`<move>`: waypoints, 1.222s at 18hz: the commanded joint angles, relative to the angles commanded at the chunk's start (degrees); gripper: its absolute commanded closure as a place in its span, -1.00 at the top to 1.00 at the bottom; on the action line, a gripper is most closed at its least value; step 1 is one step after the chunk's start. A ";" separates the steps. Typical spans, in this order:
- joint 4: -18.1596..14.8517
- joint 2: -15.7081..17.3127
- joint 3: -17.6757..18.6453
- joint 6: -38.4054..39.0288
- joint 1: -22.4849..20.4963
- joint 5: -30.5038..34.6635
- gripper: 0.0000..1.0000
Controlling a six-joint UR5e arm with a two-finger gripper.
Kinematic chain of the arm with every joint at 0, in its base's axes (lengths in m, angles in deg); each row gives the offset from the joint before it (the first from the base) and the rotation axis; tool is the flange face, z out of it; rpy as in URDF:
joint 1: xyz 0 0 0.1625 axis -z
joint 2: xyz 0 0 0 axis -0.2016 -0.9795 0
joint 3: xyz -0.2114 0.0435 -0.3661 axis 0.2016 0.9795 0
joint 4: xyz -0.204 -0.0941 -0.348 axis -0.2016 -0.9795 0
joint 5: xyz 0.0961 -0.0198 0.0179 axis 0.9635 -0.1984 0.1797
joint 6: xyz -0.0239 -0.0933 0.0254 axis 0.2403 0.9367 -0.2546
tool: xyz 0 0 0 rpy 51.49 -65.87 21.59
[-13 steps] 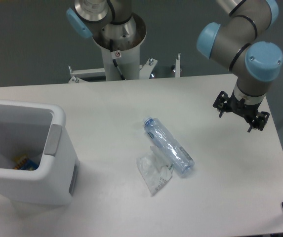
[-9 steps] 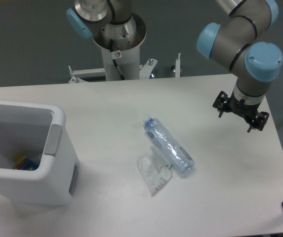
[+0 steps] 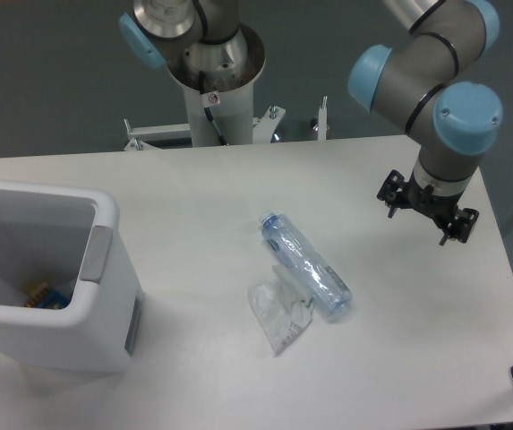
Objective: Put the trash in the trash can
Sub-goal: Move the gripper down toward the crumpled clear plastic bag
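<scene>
Since 0.7 s ago, only the arm has shifted: its wrist and gripper (image 3: 424, 210) sit slightly further left and a little lower in view, while the bottle, wrapper and bin lie unchanged.

White table (image 3: 238, 193): bears all items noted below.

Trash can (image 3: 104, 269): white rectangular bin at the left edge, upright, grey handle panel facing the table centre. 1 small yellow and blue item (image 3: 46, 296) lies on its floor.

Arm (image 3: 435, 81): grey with blue joint caps, reaching down over the right side of the table.

Gripper: hangs above the right part of the table, well apart from both pieces of trash. It grips nothing and touches nothing. Its 2 dark fingers stand apart, jaws released.

Water bottle (image 3: 305, 264): clear, lying on its side near the table centre, cap end pointing up-left.

Film wrapper (image 3: 278, 318): translucent, crumpled, touching the bottle's lower side.
</scene>
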 joint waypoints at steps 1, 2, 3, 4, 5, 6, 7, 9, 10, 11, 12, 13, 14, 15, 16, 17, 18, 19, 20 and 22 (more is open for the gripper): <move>-0.09 0.00 0.00 1.23 0.61 -0.44 1.00; -0.09 0.00 -0.17 2.81 0.97 -0.53 1.00; -0.09 0.00 -0.18 4.39 1.49 -0.62 1.00; -0.09 0.00 -0.18 5.80 2.02 -0.62 1.00; -0.09 0.00 0.00 6.77 2.37 -0.62 1.00; 0.00 0.00 0.00 7.82 2.81 -0.62 1.00; 0.00 -0.09 0.00 9.40 3.43 -0.62 1.00; 0.17 -0.79 0.00 14.22 4.74 -0.53 1.00; 0.96 -1.40 0.00 16.51 5.53 -0.44 1.00; 2.45 -2.02 0.00 18.45 6.41 -0.36 1.00; 4.46 -2.80 0.09 20.82 7.47 -0.35 1.00; 5.00 -3.25 0.09 22.06 8.00 -0.35 1.00; 5.10 -3.60 0.09 23.20 8.61 -0.35 1.00; 5.10 -3.86 0.09 24.17 9.49 -0.35 1.00; 5.10 -4.22 0.35 24.79 10.45 -0.35 1.00; 5.10 -4.39 0.70 25.14 11.25 -0.35 1.00; 4.92 -4.66 0.79 25.24 12.13 -0.53 1.00; 4.66 -4.66 1.05 25.32 12.92 -0.44 1.00; 4.66 -4.57 1.84 25.32 13.45 -0.44 1.00; 4.57 -3.69 4.82 25.76 14.94 -0.36 1.00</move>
